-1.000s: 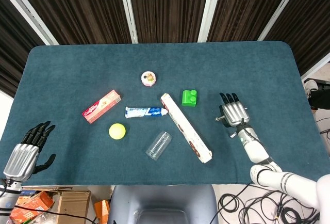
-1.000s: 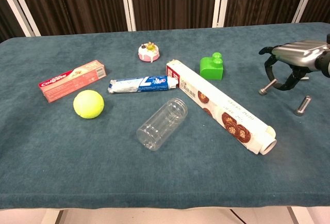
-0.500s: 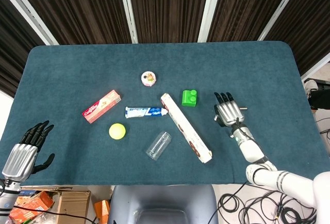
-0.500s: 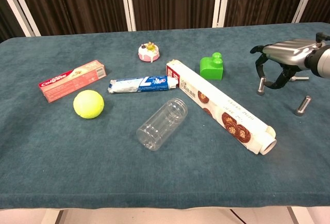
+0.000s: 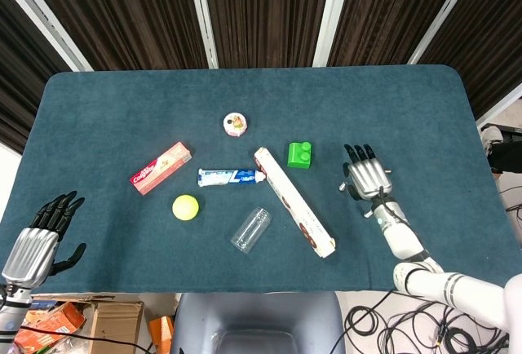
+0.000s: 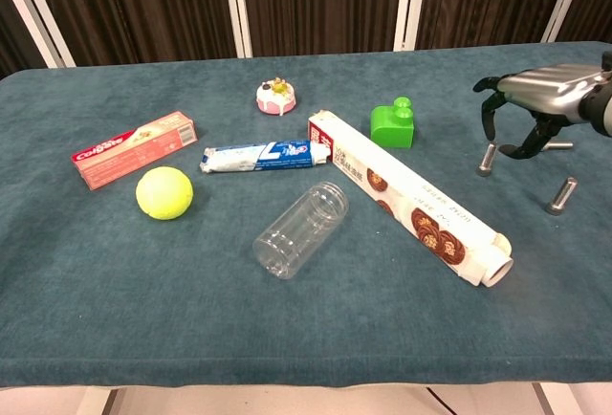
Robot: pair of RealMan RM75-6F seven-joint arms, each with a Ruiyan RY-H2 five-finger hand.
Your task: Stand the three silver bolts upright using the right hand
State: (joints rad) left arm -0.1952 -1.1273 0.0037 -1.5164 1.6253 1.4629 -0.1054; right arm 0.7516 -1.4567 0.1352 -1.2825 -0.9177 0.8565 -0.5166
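One silver bolt [image 6: 486,160] stands upright on the blue cloth at the right. My right hand [image 6: 540,109] hovers just above and to the right of it, fingers curled downward and apart, with a small gap to the bolt's top. A second bolt [image 6: 562,195] stands upright nearer the front. A third bolt [image 6: 562,144] lies flat behind the hand, partly hidden by it. In the head view all three bolts show beside the right hand [image 5: 369,178]. My left hand [image 5: 37,240] rests open at the table's front left edge, far from them.
A green brick [image 6: 393,123] and a long cookie box [image 6: 411,197] lie just left of the bolts. Further left are a clear jar [image 6: 301,229] on its side, a toothpaste tube [image 6: 263,156], a tennis ball [image 6: 163,192], a red box [image 6: 134,149] and a small cake toy [image 6: 275,96].
The bolt that lay tilted under the right hand now stands upright. The hand pinched it half a second ago and has since lifted off, shifting slightly right.
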